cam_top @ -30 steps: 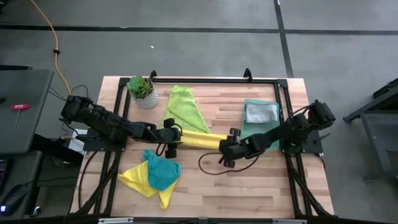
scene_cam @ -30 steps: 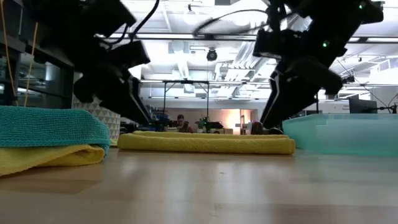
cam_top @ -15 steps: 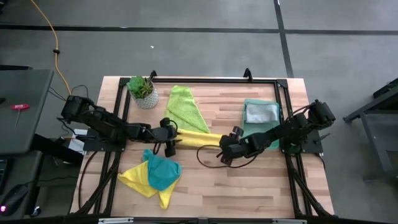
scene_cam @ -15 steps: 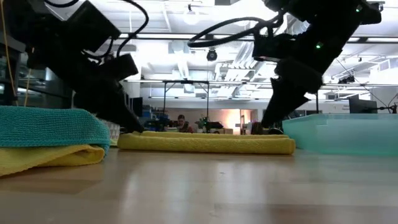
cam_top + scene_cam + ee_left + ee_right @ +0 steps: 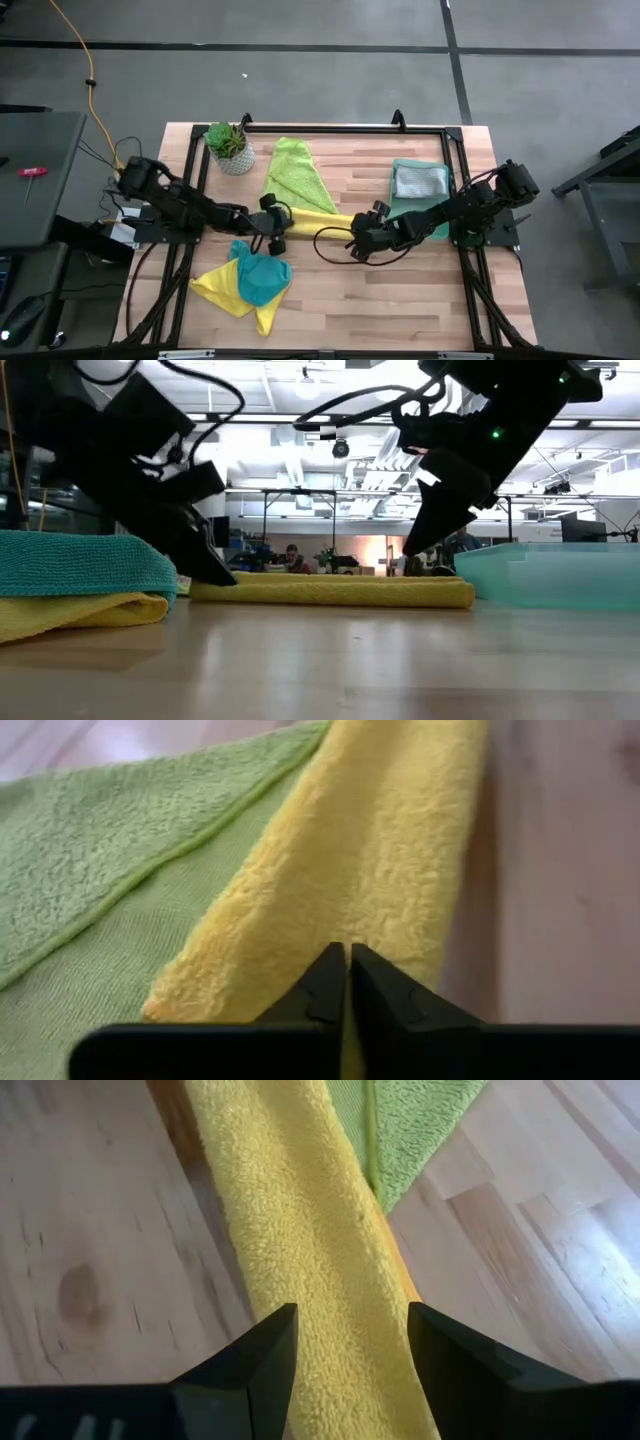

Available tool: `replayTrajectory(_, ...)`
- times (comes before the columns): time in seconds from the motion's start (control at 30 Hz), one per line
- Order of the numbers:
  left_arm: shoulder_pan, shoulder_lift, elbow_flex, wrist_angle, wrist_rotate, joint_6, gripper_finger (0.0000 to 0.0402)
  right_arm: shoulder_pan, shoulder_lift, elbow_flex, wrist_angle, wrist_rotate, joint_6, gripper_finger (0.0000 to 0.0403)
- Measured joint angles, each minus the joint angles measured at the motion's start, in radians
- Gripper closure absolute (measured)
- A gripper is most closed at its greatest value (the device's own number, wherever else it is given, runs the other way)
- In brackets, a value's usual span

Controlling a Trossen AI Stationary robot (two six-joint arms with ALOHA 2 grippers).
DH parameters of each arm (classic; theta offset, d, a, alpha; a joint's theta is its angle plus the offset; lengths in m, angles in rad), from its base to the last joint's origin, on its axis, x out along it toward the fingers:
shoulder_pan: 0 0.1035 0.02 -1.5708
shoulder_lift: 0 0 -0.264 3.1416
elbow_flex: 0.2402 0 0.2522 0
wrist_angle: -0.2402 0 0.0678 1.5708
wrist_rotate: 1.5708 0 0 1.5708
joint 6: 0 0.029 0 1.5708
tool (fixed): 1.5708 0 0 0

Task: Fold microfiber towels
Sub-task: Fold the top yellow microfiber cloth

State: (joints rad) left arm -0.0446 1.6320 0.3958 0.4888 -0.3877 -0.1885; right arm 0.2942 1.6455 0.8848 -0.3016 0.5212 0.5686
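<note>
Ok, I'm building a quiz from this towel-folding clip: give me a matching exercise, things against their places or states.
Things:
1. left gripper
2. right gripper
3. lime towel
4. teal towel

Places or states:
A. on a yellow towel, near corner
B. open, astride the folded yellow towel
C. beside the plant
D. shut on the folded yellow towel's end

Pairs: 1-D, 2-B, 3-C, 4-A

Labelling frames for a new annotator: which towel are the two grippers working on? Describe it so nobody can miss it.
On the wooden table, look mid-table between the left gripper and the right gripper. The long, narrow folded yellow microfiber towel lies there, one end overlapping the lime green towel. Unlike the crumpled yellow-and-teal pile nearby, it is a flat strip.
</note>
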Motion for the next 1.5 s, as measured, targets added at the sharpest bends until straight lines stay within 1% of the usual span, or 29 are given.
replayTrajectory(0.1, -0.014, 0.045, 0.000, 0.025, -0.030, -0.035, 0.0389, 0.000, 0.000, 0.000, 0.000, -0.002, 0.000, 0.0220)
replayTrajectory(0.2, -0.055, 0.069, 0.002, 0.031, -0.043, -0.044, 0.0399, 0.011, 0.000, 0.000, -0.001, -0.011, 0.000, 0.0220)
replayTrajectory(0.3, -0.110, 0.069, 0.003, 0.010, -0.040, -0.044, 0.0398, 0.036, 0.000, 0.000, -0.008, -0.038, 0.011, 0.0220)
replayTrajectory(0.37, -0.143, 0.061, 0.003, -0.014, -0.039, -0.034, 0.0400, 0.053, 0.000, 0.000, -0.011, -0.046, 0.047, 0.0220)
replayTrajectory(0.43, -0.174, 0.042, 0.003, -0.049, -0.039, -0.029, 0.0400, 0.068, 0.000, 0.000, -0.012, -0.048, 0.111, 0.0220)
replayTrajectory(0.5, -0.198, 0.021, 0.002, -0.087, -0.035, -0.027, 0.0401, 0.078, 0.000, 0.000, -0.021, -0.055, 0.224, 0.0220)
replayTrajectory(0.6, -0.219, -0.021, 0.000, -0.163, -0.045, -0.029, 0.0401, 0.085, 0.000, 0.000, -0.039, -0.113, 0.400, 0.0220)
replayTrajectory(0.67, -0.222, -0.042, -0.001, -0.182, -0.056, -0.028, 0.0401, 0.089, 0.000, 0.001, -0.068, -0.137, 0.479, 0.0220)
replayTrajectory(0.73, -0.219, -0.058, -0.002, -0.187, -0.052, -0.028, 0.0401, 0.095, 0.001, 0.017, -0.152, -0.132, 0.554, 0.0220)
replayTrajectory(0.8, -0.215, -0.063, -0.003, -0.191, -0.054, -0.026, 0.0401, 0.101, 0.001, 0.036, -0.258, -0.103, 0.642, 0.0220)
replayTrajectory(0.87, -0.211, -0.063, -0.003, -0.190, -0.054, -0.030, 0.0401, 0.113, 0.001, 0.043, -0.319, -0.074, 0.727, 0.0220)
replayTrajectory(0.93, -0.211, -0.063, -0.003, -0.189, -0.058, -0.037, 0.0401, 0.126, 0.001, 0.045, -0.309, -0.079, 0.792, 0.0220)
replayTrajectory(0.97, -0.211, -0.063, -0.003, -0.188, -0.060, -0.037, 0.0401, 0.131, 0.001, 0.045, -0.296, -0.101, 0.811, 0.0220)
replayTrajectory(1.03, -0.211, -0.063, -0.003, -0.186, -0.059, -0.038, 0.0401, 0.136, 0.001, 0.033, -0.230, -0.130, 0.833, 0.0220)
replayTrajectory(1.17, -0.210, -0.063, -0.003, -0.183, -0.059, -0.047, 0.0401, 0.128, 0.005, 0.009, -0.101, -0.133, 0.871, 0.0220)
replayTrajectory(1.37, -0.212, -0.063, -0.003, -0.181, -0.060, -0.071, 0.0402, 0.106, 0.051, -0.002, -0.088, -0.141, 0.954, 0.0220)
replayTrajectory(1.5, -0.212, -0.063, -0.003, -0.181, -0.061, -0.071, 0.0402, 0.096, 0.097, -0.002, 0.003, -0.171, 0.960, 0.0220)
